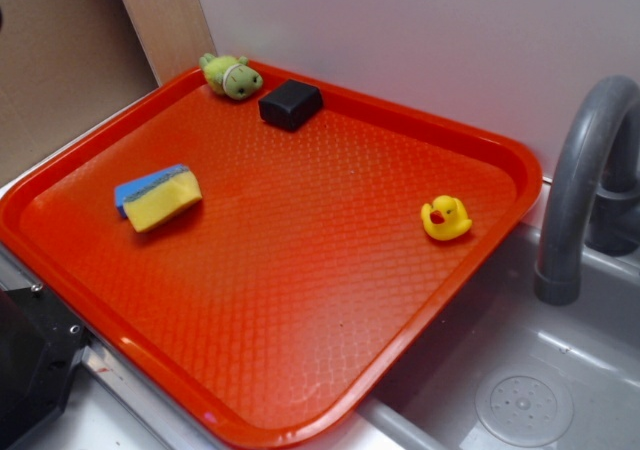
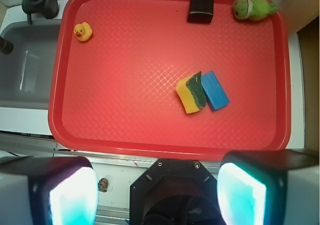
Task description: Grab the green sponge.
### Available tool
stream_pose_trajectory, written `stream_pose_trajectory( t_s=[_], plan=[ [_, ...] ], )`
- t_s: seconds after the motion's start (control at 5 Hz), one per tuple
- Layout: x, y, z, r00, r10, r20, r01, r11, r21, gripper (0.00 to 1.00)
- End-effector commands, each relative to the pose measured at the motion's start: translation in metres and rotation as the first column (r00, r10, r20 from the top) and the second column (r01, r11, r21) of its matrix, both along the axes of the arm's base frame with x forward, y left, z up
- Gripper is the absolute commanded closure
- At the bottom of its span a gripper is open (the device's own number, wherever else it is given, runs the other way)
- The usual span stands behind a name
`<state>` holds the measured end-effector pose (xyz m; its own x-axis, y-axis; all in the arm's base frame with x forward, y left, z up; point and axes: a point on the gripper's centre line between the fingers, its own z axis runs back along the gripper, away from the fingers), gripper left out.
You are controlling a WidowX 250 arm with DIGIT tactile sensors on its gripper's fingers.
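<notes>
The gripper (image 2: 157,192) hangs wide apart, empty, above the tray's near rim. Ahead, the green sponge (image 2: 191,93) lies mid-tray (image 2: 125,110), long axis roughly toward the gripper, touching the blue block (image 2: 215,90) alongside.

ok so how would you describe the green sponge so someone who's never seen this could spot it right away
Start at the red tray beside the grey sink. The green sponge lies near the tray's middle, against a flat blue block. It is the yellow foam piece with a dark green scouring face, unlike the plain blue block beside it.
</notes>
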<state>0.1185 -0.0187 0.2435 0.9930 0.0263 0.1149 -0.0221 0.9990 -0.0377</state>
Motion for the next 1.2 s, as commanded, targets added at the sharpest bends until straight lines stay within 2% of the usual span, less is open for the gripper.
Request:
stream_pose_trajectory(
  t_s=[0.0, 0.2, 0.6, 0.8, 1.0],
  plan=[
    [0.000, 0.000, 0.000, 1.000, 0.000, 0.000, 0.000, 1.000, 0.000, 0.00],
    [0.005, -0.001, -0.003, 1.000, 0.013, 0.005, -0.014, 0.999, 0.036, 0.00],
    [0.035, 0.000, -0.009, 0.995, 0.101, 0.004, -0.100, 0.975, 0.198, 0.00],
    [0.047, 0.000, -0.019, 0.994, 0.109, -0.012, -0.103, 0.966, 0.238, 0.00],
    [0.052, -0.008, -0.052, 0.993, 0.119, 0.005, -0.108, 0.880, 0.463, 0.00]
  ],
)
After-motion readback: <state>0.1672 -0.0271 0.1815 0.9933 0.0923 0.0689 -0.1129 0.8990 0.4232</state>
